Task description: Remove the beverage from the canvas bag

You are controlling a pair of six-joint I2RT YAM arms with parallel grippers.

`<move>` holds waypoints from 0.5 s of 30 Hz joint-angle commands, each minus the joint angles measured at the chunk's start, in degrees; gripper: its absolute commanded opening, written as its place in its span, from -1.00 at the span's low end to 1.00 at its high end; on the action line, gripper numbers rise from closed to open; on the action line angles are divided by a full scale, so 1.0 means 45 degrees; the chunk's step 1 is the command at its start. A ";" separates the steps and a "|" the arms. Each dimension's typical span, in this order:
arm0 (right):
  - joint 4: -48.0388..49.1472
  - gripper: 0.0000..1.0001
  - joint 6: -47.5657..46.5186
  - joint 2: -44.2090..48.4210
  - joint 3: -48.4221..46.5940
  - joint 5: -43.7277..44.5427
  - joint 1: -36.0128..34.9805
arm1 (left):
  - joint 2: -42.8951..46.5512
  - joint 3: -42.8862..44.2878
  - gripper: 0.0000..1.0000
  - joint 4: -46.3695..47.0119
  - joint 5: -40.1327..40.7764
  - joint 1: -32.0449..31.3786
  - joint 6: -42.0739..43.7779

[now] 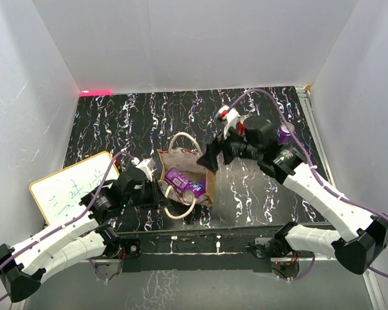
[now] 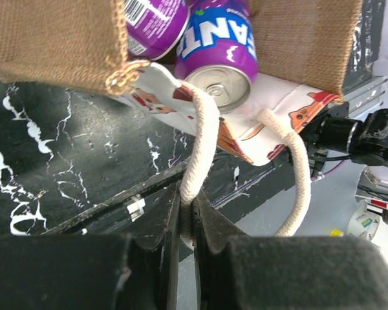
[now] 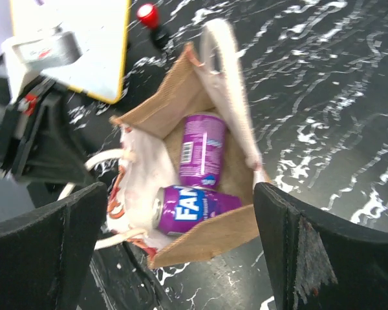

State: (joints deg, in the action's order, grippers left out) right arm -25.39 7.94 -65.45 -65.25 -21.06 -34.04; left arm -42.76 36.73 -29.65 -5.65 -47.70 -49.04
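Observation:
The tan canvas bag (image 1: 205,183) lies open in the middle of the black marbled table, with a white printed lining (image 2: 161,90). Two purple beverage cans lie inside it: a Fanta can (image 3: 194,210) near the mouth and a second can (image 3: 202,150) behind it. My left gripper (image 2: 187,223) is shut on the bag's near rope handle (image 2: 197,142), at the bag's near-left corner (image 1: 167,197). Hovering above the bag's right side, my right gripper (image 1: 211,158) stands wide open. Its fingers (image 3: 323,252) straddle the bag's opening and hold nothing.
A white board with an orange rim (image 1: 71,187) lies at the left. Another purple can (image 1: 284,134) stands on the table behind my right arm. The bag's far handle (image 1: 184,139) arches toward the back. White walls close in the table on three sides.

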 commanded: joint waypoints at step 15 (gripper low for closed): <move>-0.0159 0.76 -0.4273 -0.2220 0.0115 0.1591 -0.5014 | -0.1017 0.0299 -1.00 -0.1297 -0.0263 0.0041 0.0795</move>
State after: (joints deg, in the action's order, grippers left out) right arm -26.39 -5.37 -71.44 -60.34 -19.38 -54.87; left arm -46.35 36.75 -33.65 -5.56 -47.70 -46.89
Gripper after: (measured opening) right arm 0.888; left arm 0.075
